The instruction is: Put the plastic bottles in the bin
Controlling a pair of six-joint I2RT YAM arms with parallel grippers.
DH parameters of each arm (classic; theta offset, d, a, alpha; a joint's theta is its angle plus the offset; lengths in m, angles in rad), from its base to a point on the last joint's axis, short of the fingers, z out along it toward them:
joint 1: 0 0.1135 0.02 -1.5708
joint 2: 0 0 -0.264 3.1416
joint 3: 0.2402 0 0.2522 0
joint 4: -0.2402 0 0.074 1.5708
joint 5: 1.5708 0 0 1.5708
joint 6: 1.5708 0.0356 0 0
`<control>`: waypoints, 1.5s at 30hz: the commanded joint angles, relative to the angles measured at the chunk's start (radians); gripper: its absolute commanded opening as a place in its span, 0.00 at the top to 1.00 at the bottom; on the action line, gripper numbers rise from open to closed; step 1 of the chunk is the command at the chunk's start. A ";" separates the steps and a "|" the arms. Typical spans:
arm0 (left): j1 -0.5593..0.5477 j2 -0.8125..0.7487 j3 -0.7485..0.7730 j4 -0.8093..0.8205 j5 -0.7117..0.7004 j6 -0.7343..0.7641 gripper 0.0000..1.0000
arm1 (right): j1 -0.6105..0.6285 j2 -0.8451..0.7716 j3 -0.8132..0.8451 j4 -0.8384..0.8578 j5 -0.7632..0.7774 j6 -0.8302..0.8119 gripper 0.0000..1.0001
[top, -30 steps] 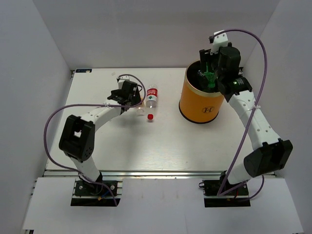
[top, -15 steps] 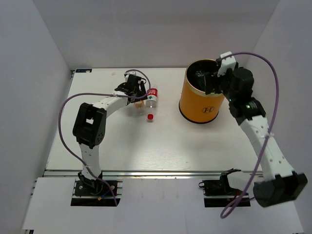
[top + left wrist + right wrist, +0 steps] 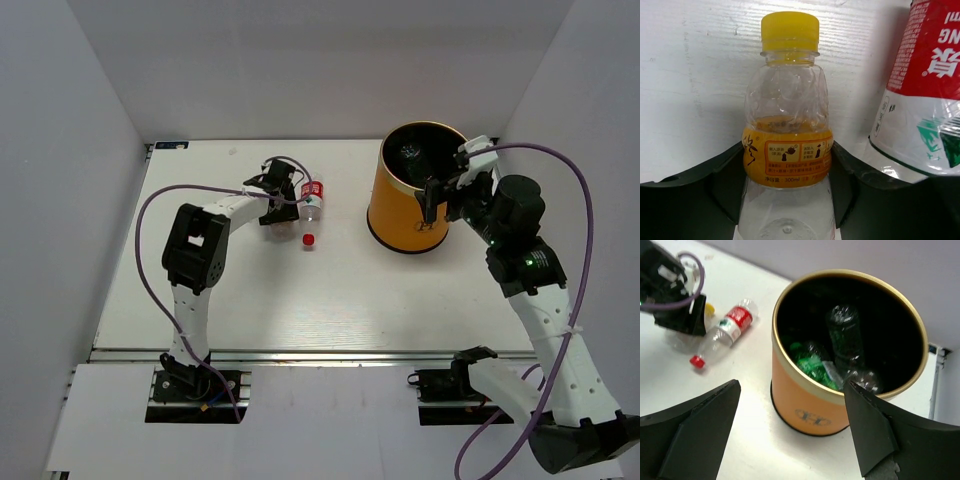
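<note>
The left gripper [image 3: 787, 167] is clenched on the yellow-cap bottle [image 3: 789, 95]. Its two black fingers [image 3: 720, 175] press against the orange label from 9 and 3 o'clock. In the left wrist view this bottle is clear, with its cap toward 12 o'clock, and it lies against the white table [image 3: 300, 300]. Just at 3 o'clock of it lies the red-label bottle [image 3: 922, 75], close to the right-hand finger; whether they touch, I cannot tell. In the top view this pair sits at about 11 o'clock on the table, and a red cap [image 3: 308, 240] is on the red-label bottle, at its 6 o'clock end.

The right gripper [image 3: 791, 386] is released, fingers spread wide and holding nothing. In the top view it hangs by the bin's rim at the bin's 3 o'clock, and its camera looks down into the bin.

The bin [image 3: 810, 402] stands upright at about 1 o'clock on the table, well apart from the two bottles outside it. It is orange with a gold rim and a black inside. In it lie a crumpled green bottle [image 3: 807, 365] at 7 o'clock of the opening and a clear bottle [image 3: 844, 330] near the middle. A second clear bottle [image 3: 865, 380] lies at 5 o'clock against the wall.
</note>
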 commanded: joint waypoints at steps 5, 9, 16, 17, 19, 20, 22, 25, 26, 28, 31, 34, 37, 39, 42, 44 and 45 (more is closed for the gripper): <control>-0.025 -0.227 0.075 -0.024 -0.057 0.096 0.91 | -0.004 -0.046 -0.059 -0.041 -0.093 -0.041 0.86; -0.045 -0.345 0.163 0.049 0.070 0.126 0.96 | -0.004 -0.087 -0.116 -0.076 -0.217 -0.075 1.00; -0.126 -0.270 0.445 0.120 0.389 0.172 0.99 | 0.003 -0.078 -0.174 -0.320 -0.592 -0.437 1.00; -0.146 -0.226 0.513 0.131 0.441 0.181 0.99 | 0.003 -0.048 -0.182 -0.421 -0.670 -0.508 1.00; -0.169 -0.178 0.582 0.141 0.501 0.181 0.99 | 0.008 -0.031 -0.192 -0.486 -0.700 -0.616 0.97; -0.179 -0.154 0.654 0.141 0.512 0.181 0.99 | 0.011 -0.026 -0.199 -0.515 -0.700 -0.633 0.97; -0.213 -0.077 0.719 0.155 0.559 0.190 0.99 | 0.008 -0.038 -0.234 -0.486 -0.665 -0.633 0.97; -0.241 0.021 0.831 0.198 0.615 0.178 0.97 | 0.010 -0.101 -0.300 -0.425 -0.625 -0.599 0.96; -0.253 0.038 0.845 0.219 0.629 0.158 0.95 | 0.008 -0.126 -0.318 -0.417 -0.624 -0.596 0.96; -0.264 0.073 0.845 0.299 0.639 0.136 0.91 | 0.008 -0.152 -0.334 -0.403 -0.624 -0.579 0.96; -0.282 0.092 0.823 0.411 0.652 0.113 0.89 | 0.011 -0.147 -0.341 -0.406 -0.627 -0.578 0.96; -0.293 0.101 0.797 0.523 0.652 0.081 0.86 | 0.008 -0.134 -0.357 -0.411 -0.622 -0.587 0.96; -0.311 0.115 0.797 0.536 0.612 0.072 0.80 | 0.005 -0.137 -0.372 -0.405 -0.618 -0.585 0.96; -0.311 0.127 0.808 0.513 0.593 0.063 0.48 | 0.007 -0.138 -0.375 -0.385 -0.599 -0.560 0.81; -0.311 0.141 0.808 0.465 0.574 0.063 0.01 | 0.010 -0.123 -0.372 -0.363 -0.582 -0.544 0.24; -0.311 0.141 0.797 0.447 0.563 0.072 0.01 | 0.011 -0.089 -0.367 -0.333 -0.581 -0.533 0.13; -0.311 0.127 0.797 0.447 0.548 0.072 0.01 | 0.013 -0.078 -0.366 -0.305 -0.576 -0.509 0.12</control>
